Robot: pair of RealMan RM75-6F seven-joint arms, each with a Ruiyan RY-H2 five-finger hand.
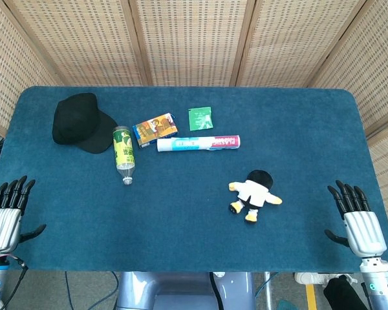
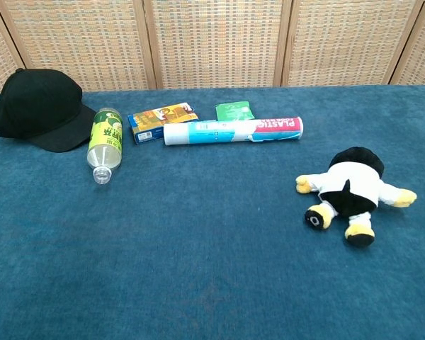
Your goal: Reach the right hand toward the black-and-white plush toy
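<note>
From the head view, we are seeing our right hand hovering above the table's near right edge, fingers spread, holding nothing, its arm cut off below. Our left hand is mirroring it, empty. The black-and-white plush toy is lying at the right hand's 9 o'clock, well apart.

From the chest view, we are seeing neither hand; the plush toy is lying face down.
</note>
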